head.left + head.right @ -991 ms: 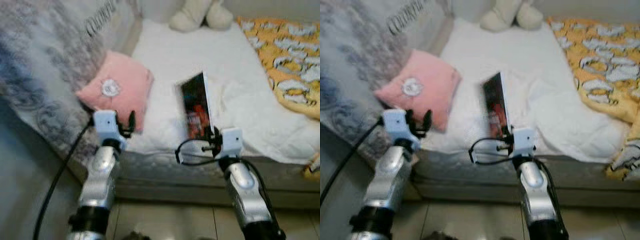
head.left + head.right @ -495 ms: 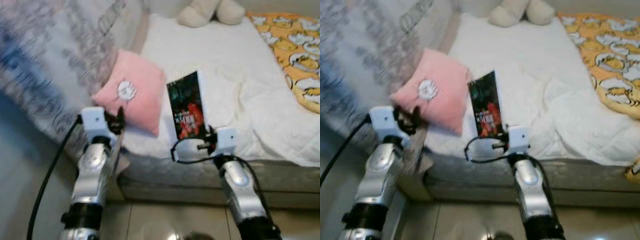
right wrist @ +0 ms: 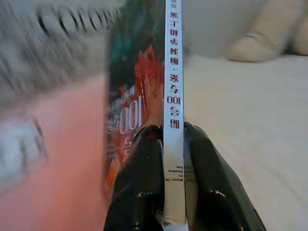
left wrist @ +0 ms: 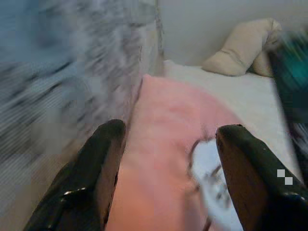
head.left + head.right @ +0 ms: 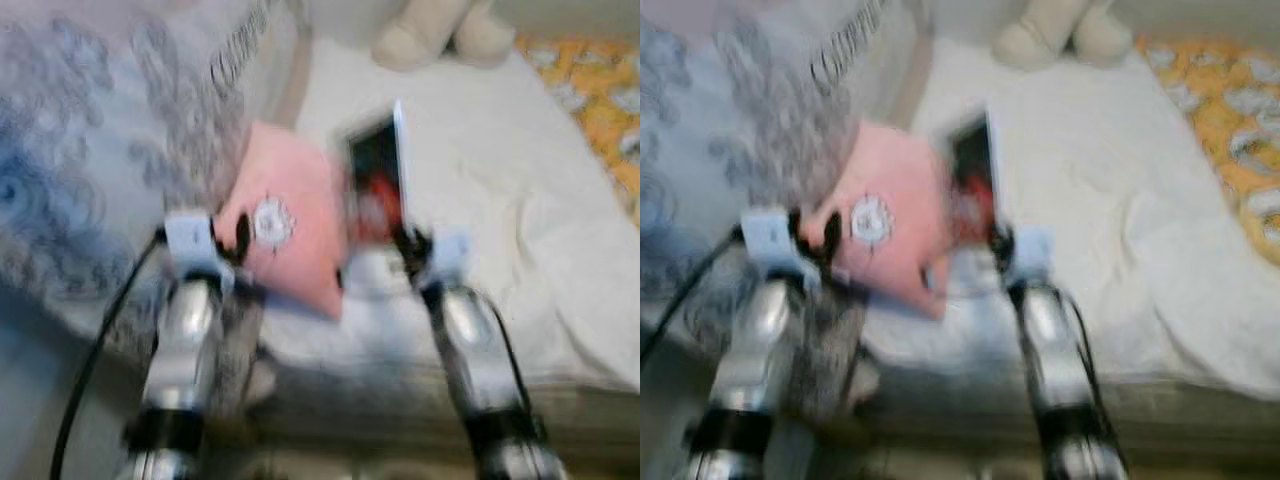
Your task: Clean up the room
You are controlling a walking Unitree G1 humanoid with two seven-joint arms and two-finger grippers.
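So we're holding the book (image 3: pixel 144 96) by its bottom edge, and the right gripper (image 3: pixel 173 159) is pinching it at the spine end, one finger on each cover. It's looking like a thin paperback: light, fairly stiff along the spine but probably floppy further out, and that glossy cover is likely a bit slippery. Gripping close to the spine seems like the smart spot, since the pages won't fan open there.

The book is standing upright above the bed (image 5: pixel 500 200), just beside the pink pillow (image 5: pixel 290 230) on the side away from the grey patterned blanket (image 5: pixel 90 180). A plush toy (image 5: pixel 440 35) is sitting well beyond the pillow, at the far end of the bed.

We're reaching the right arm forward and up over the mattress edge. The left gripper (image 4: pixel 168 163) is hovering right at the pillow's near edge with its fingers spread wide, holding nothing. Head views are blurry, so finer detail is hard to call.
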